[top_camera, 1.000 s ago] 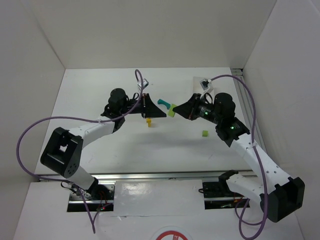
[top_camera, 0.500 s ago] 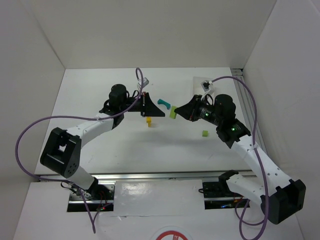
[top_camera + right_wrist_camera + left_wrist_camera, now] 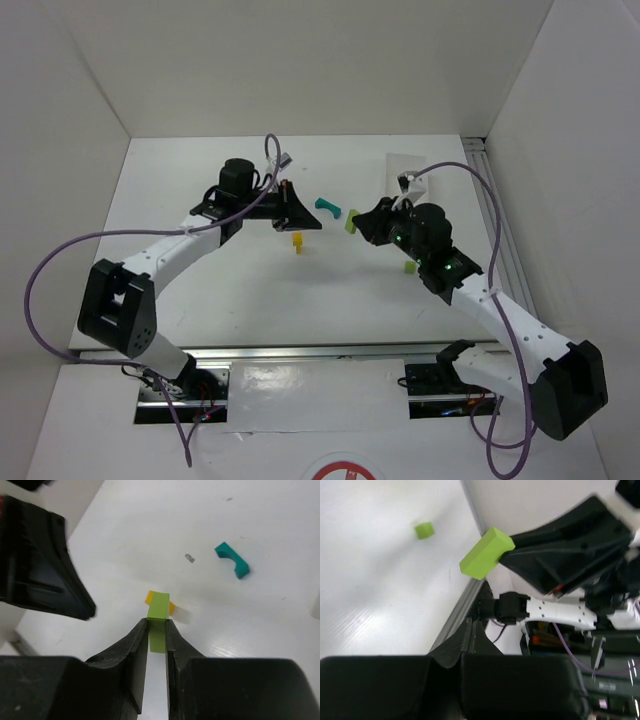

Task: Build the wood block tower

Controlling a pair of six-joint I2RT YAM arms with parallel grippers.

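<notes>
The right gripper [image 3: 157, 626], pinching the lime-green post [image 3: 158, 611], should lower it upright near the yellow post [image 3: 149, 598] (left gripper [image 3: 461, 661] looks pressed together, empty)

From where I stand, the long post [image 3: 158, 611] sits between the right gripper [image 3: 157, 630] fingers, off the counter [image 3: 250, 290]. Just past its tips stands the short post [image 3: 297, 243]. The arch piece [image 3: 232, 560] lies farther ahead to its right. The left gripper [image 3: 316, 224] hangs ahead to its left. The small cube [image 3: 410, 267] lies behind it.
</notes>
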